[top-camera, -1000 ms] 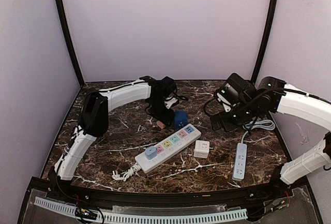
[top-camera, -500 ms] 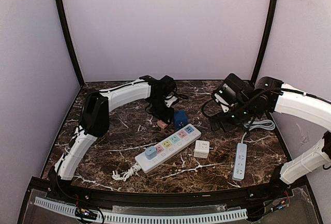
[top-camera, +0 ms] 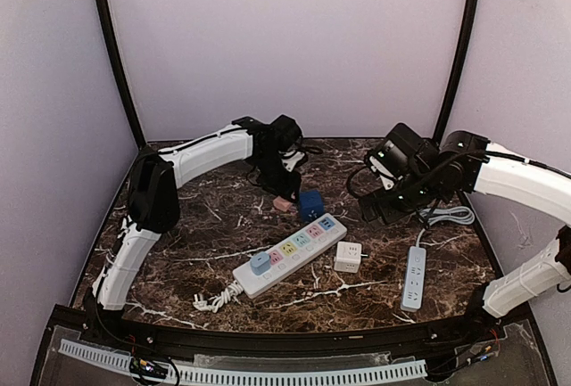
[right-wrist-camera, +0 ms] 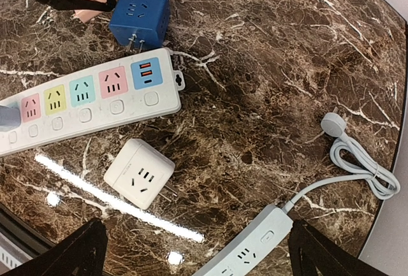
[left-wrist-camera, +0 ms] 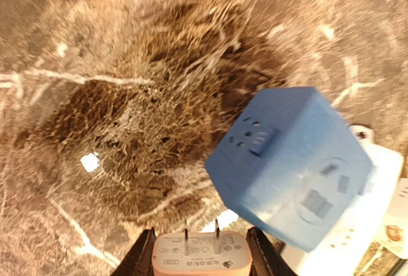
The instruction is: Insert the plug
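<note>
Two claws work above a dark brown marbled tabletop [top-camera: 223, 225]. The left claw [left-wrist-camera: 201, 241] is clenched on a small pink plug [left-wrist-camera: 201, 262], its black fingers [left-wrist-camera: 143, 257] pressing the plug's two sides. In the left wrist view the plug sits at the bottom centre of the frame, its two metal prongs pointing up the picture. That view is blurred, and whether the plug touches the tabletop cannot be told.

Just beside the plug, to the right in the frame, a blue cube adapter [left-wrist-camera: 290, 167] lies tilted. Below the cube, in the overhead view, a long white power strip [top-camera: 290, 255] with pastel-coloured sockets runs diagonally through the centre. A blue-grey plug [top-camera: 260, 262] sits in its lower left socket, and its cord curls at the lower left end.

The right claw [top-camera: 384, 210] hangs released at centre right. Its fingers [right-wrist-camera: 70, 254] stand wide apart at the bottom corners of the right wrist view, gripping nothing. Below it a white cube adapter [right-wrist-camera: 139, 173] lies near the long strip's upper right end. A slim pale strip [top-camera: 414, 277] lies further right, and its grey cable [right-wrist-camera: 357, 161] loops at the frame's right edge.
</note>
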{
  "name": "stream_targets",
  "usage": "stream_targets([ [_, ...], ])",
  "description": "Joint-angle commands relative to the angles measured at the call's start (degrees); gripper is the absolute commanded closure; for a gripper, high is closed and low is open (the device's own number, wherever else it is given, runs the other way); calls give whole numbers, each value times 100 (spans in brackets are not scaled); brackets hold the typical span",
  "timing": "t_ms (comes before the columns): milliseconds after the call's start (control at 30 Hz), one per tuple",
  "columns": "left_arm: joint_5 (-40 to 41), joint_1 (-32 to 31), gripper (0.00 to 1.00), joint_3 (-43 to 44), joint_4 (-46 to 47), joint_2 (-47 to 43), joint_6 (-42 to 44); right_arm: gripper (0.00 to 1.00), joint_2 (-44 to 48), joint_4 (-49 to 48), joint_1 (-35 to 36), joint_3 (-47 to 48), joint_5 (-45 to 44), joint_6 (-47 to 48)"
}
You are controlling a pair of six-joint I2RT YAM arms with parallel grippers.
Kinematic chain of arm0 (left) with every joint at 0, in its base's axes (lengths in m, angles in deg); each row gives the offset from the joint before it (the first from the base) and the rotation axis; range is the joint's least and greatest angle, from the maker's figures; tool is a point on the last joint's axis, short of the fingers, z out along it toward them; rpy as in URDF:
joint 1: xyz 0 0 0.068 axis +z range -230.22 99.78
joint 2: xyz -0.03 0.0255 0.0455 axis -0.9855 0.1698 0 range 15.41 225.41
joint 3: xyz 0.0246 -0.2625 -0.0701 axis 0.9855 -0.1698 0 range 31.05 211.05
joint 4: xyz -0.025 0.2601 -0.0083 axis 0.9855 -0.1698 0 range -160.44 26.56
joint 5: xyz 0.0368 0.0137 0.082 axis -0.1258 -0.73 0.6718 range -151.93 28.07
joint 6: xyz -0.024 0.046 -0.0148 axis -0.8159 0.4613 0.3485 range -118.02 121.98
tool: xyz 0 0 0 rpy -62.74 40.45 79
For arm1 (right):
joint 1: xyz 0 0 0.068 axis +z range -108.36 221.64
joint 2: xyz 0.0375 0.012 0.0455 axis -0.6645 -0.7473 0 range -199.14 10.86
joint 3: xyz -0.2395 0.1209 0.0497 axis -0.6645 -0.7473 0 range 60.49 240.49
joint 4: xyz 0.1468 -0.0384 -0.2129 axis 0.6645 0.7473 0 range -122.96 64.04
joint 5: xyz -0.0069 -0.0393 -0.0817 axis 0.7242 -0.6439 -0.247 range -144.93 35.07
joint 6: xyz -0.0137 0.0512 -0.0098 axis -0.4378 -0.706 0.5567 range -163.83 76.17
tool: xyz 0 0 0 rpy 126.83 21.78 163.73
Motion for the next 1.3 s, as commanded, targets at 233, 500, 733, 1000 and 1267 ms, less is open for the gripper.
stream_targets([
  [233, -354, 34, 90, 9, -329, -1372, -311, 1, 106, -300, -42, 55, -111, -2],
  [500, -438, 32, 99, -548, 20, -2154, -671, 1, 396, -427, -37, -109, -33, -159],
  [733, -679, 32, 99, -1015, 549, -2739, -1407, 1, 518, -544, -36, -144, 120, -310],
  [1000, -895, 31, 99, -1340, 1066, -3283, -2287, 1, 748, -995, -38, -128, 252, -570],
  [1267, -1035, 36, 99, -2265, 1954, -4084, -3188, 2, 891, -1454, -38, -126, 381, -725],
])
